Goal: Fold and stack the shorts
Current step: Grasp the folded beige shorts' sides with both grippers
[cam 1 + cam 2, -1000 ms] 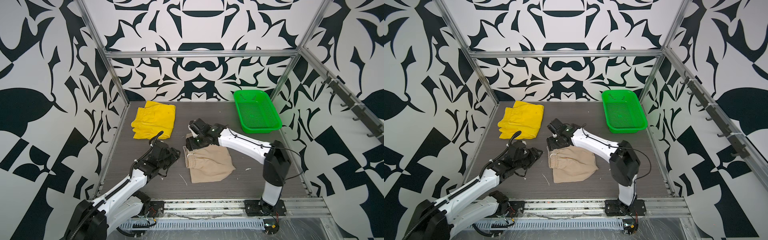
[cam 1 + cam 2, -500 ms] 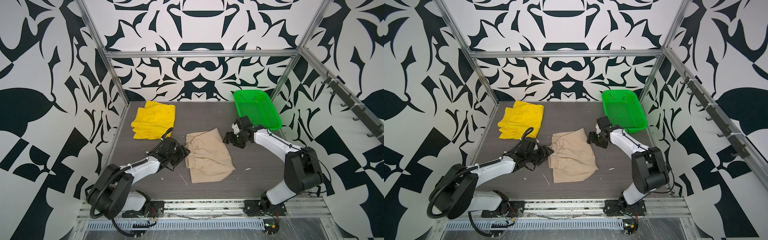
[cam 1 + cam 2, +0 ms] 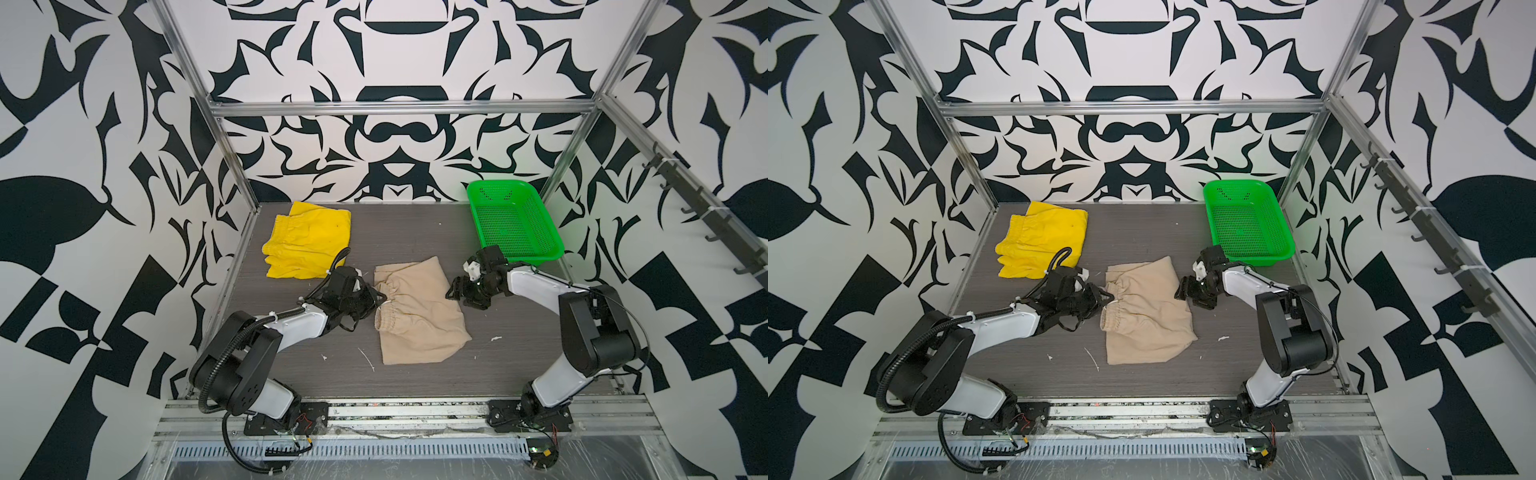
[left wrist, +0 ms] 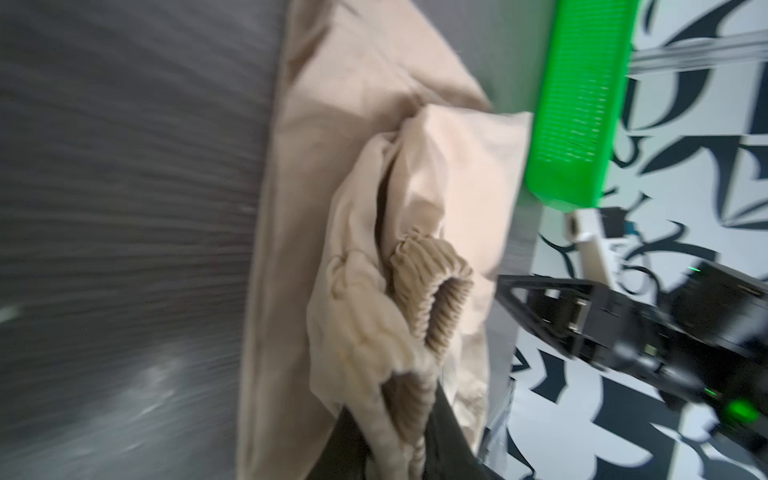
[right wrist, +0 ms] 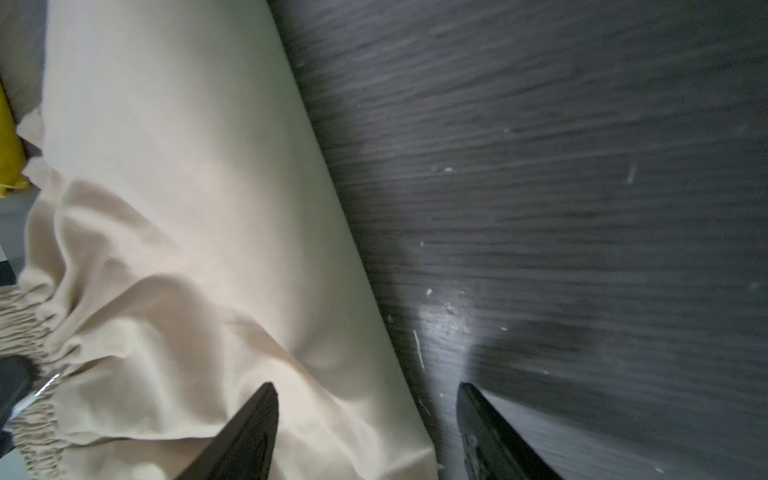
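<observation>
The tan shorts (image 3: 415, 316) (image 3: 1146, 316) lie in the middle of the dark table (image 3: 415, 224). Their waistband (image 4: 432, 291) points to the left side. The legs point to the right and the front.

The left gripper (image 3: 376, 297) (image 3: 1106, 296) is down low at the waistband. In the left wrist view, the waistband is bunched up and runs down between the two dark fingers (image 4: 453, 449). The left gripper is pinching the tan shorts there.

The right gripper (image 3: 457, 291) (image 3: 1183, 291) is at the right edge of the tan shorts, just in front of the basket (image 3: 498, 185) (image 3: 1233, 185). In the right wrist view its fingers (image 5: 253, 428) stand wide apart, and nothing is between them. One finger is over the cloth. The other finger is over the bare table. I cannot tell if they touch the cloth.

The yellow shorts (image 3: 309, 245) (image 3: 1042, 241) lie at the back left of the table. They are near the tan shorts but do not touch them. The two pairs are not stacked.

The green basket sits at the back right corner. A few small white bits lie on the table near the front of the tan shorts.
</observation>
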Controlling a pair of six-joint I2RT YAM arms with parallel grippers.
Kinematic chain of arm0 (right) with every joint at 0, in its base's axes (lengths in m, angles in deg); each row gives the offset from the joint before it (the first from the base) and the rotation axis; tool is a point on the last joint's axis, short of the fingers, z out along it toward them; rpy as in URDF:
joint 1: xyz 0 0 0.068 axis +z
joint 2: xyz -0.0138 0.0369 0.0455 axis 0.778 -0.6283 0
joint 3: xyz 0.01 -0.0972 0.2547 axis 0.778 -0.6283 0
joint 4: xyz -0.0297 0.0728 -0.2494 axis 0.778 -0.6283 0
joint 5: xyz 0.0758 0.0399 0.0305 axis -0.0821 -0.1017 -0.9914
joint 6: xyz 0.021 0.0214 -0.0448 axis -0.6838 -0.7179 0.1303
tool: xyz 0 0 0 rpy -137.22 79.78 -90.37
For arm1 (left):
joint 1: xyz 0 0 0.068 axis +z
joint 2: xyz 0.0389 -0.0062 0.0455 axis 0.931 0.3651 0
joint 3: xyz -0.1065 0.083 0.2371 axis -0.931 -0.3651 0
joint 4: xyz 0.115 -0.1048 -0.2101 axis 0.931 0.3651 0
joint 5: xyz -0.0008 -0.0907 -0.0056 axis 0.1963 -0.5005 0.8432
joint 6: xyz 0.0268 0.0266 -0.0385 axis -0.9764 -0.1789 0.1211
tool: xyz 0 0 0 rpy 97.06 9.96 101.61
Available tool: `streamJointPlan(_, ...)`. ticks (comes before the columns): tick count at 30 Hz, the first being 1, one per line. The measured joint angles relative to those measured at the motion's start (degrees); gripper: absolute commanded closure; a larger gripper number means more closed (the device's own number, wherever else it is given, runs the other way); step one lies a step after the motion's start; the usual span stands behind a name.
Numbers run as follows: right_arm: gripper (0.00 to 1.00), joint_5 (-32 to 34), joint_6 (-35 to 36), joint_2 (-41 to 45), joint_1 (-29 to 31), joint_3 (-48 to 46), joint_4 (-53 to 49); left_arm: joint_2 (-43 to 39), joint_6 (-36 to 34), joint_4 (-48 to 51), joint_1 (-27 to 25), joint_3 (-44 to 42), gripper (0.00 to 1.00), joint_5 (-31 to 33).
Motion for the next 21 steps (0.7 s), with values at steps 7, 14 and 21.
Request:
streamJointPlan(7, 0.25, -0.7, 0.3, 0.3, -1.1, -0.1, 0.8, 4.3, 3.7, -11.2, -0.2, -1.0, 0.77, -3.4)
streamJointPlan(14, 0.24, -2.4, 2.6, 1.7, -4.4, -0.1, 0.3, 6.6, 4.0, -6.8, -0.2, -4.7, 0.77, -0.9)
streamJointPlan(21, 0.24, -7.4, 3.9, 2.6, -9.0, -2.3, 1.8, 6.6, -0.1, -1.0, -0.2, -2.7, 0.75, 0.0)
